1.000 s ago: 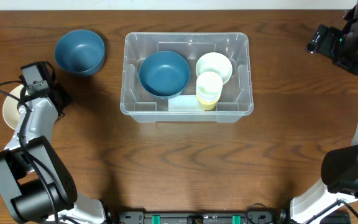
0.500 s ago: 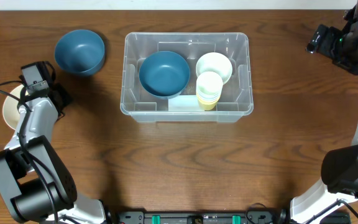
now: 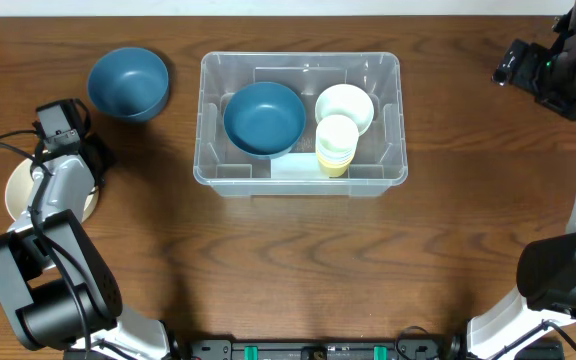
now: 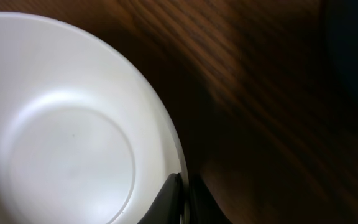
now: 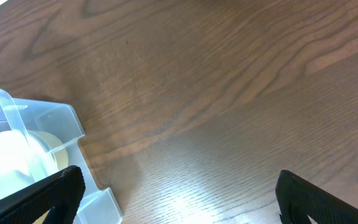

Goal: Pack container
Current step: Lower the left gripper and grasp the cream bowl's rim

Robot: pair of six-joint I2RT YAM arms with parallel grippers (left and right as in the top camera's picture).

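Observation:
The clear container [image 3: 400,120] stands at the table's centre and holds a blue bowl [image 3: 264,117], a cream bowl [image 3: 345,106] and stacked pale cups [image 3: 336,145]. My left gripper [image 4: 183,200] is at the far left, shut on the rim of a white bowl [image 4: 67,137]; that bowl shows under the arm in the overhead view [image 3: 18,193]. My right gripper [image 5: 179,199] is open and empty, raised over bare table right of the container's corner [image 5: 55,124], at the far right in the overhead view [image 3: 516,65].
A second blue bowl [image 3: 128,83] sits on the table left of the container, just beyond the left gripper; it is a dark shape in the left wrist view [image 4: 356,50]. Wooden table surrounds the container.
The white bowl has shifted a little toward the front and right under the left gripper. The right arm and the container's contents have not moved.

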